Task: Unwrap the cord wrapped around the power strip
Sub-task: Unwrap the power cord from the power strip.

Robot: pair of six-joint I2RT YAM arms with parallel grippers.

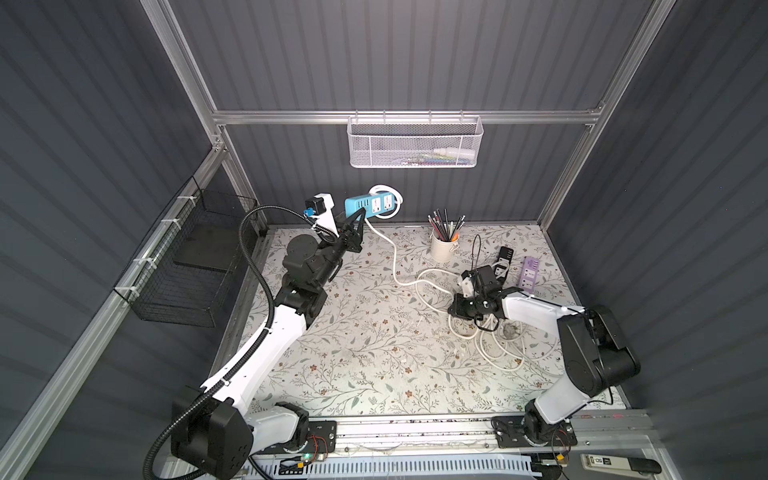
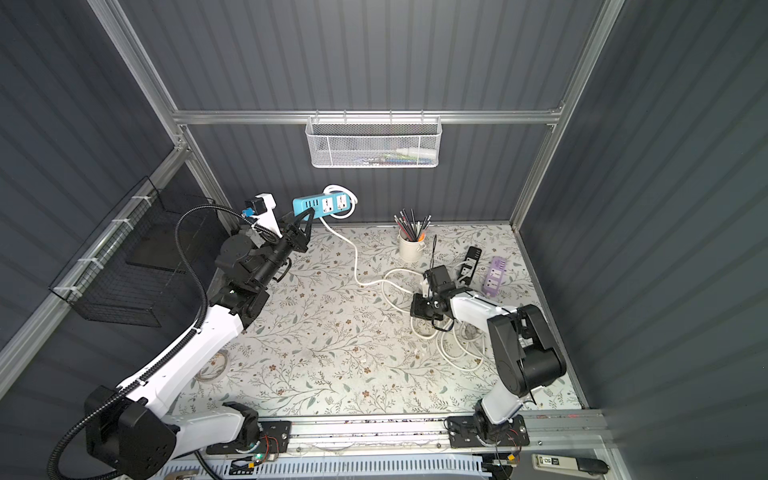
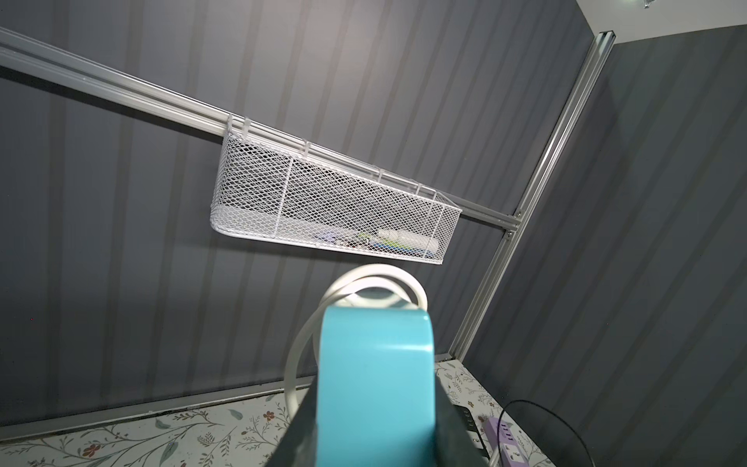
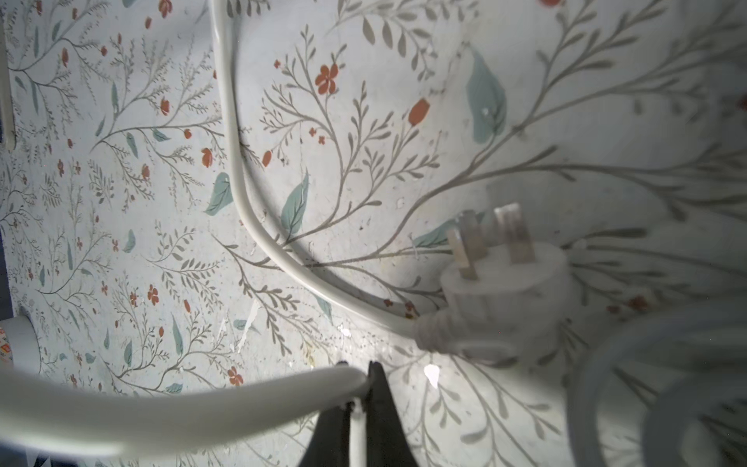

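Teal plastic fills the left jaws: they are closed on one end of the power strip (image 1: 369, 206), which hangs in the air near the back wall, above the far left corner of the counter (image 1: 353, 357). White loops of cord (image 1: 394, 266) ring the strip's other end, seen close in the left wrist view behind the strip (image 3: 376, 380). From there the cord drops to the counter and runs across to the right jaws, which sit low and are closed on it, the cord (image 4: 161, 404) pinched between their dark tips. Loose coils lie under that arm, and the plug (image 4: 505, 283) rests on the counter beside them, prongs up. Behind the right arm lie a black power strip (image 1: 503, 258) and a purple one (image 1: 528, 272). A cream cup (image 1: 441, 252) near the back edge holds a bunch of pencils (image 1: 445, 224). On the back rail hangs a white mesh basket (image 1: 374, 145) with a few small items, too blurred to name. A black wire basket (image 1: 166, 299) on the left wall holds a flat dark slab (image 1: 205, 249).
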